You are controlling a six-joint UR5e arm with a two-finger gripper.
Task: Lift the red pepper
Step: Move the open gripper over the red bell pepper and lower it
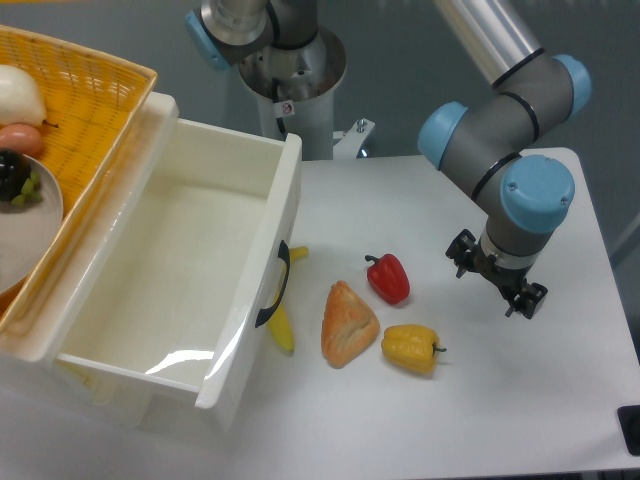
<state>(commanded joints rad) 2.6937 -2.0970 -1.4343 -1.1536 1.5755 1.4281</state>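
Note:
The red pepper [389, 279] is small and glossy with a short dark stem, lying on the white table near its middle. It sits just above the yellow pepper [411, 348] and to the right of the orange-tan pastry [347, 325]. My gripper [496, 277] hangs to the right of the red pepper, well apart from it and pointing down at the table. Black fingers [527, 298] stick out on both sides from under the wrist, spread apart, and hold nothing.
A large white open drawer [285, 200] fills the left side, with a banana [282, 325] lying partly under its front. A yellow wicker basket [100, 90] with food and a plate sits at the far left. The table's right edge [610, 290] is close to the gripper.

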